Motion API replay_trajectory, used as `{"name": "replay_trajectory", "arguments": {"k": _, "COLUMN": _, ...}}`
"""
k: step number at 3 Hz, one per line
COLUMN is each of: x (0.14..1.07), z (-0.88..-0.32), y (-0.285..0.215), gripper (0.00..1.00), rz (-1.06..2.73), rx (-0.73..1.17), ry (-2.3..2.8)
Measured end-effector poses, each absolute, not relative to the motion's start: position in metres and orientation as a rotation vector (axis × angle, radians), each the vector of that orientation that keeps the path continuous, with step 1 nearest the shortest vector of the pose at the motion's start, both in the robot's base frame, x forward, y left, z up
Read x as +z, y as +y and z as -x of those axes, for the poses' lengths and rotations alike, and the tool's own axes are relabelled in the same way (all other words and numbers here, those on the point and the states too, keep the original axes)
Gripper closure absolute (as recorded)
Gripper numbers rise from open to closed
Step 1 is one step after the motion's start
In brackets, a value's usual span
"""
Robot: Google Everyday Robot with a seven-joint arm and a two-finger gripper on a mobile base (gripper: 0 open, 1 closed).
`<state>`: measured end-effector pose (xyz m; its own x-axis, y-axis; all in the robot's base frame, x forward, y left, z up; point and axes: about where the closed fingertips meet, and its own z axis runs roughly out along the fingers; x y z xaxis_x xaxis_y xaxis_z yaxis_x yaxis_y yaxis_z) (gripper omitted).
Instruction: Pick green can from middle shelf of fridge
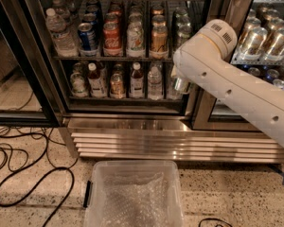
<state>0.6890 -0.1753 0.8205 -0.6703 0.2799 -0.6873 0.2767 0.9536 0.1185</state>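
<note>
The tool (181,83) sits at the left end of the white arm (236,86), low against the right side of the fridge (132,126). The arm's bulky end covers most of it, but it is closed and holds a can.

The green can (135,37) stands upright on the middle shelf (109,58), up and to the left of the tool. The red can (112,37) is on its far side and the gold can (158,38) on the side nearer the tool. The cans stand in lanes at the shelf's front edge, probably so one can be drawn straight out.

Judging by this, the tool is lower than the can's row and is already carrying a can down. A clear bin (132,197) lies on the floor below and left of the tool, perhaps to receive the can.
</note>
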Motion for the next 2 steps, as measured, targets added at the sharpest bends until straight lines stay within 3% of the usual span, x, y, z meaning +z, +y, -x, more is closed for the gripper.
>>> {"name": "replay_trajectory", "arguments": {"k": 2, "x": 0.793, "z": -0.659, "y": -0.158, "gripper": 1.00, "rz": -0.374, "rx": 0.066, "ry": 2.445}}
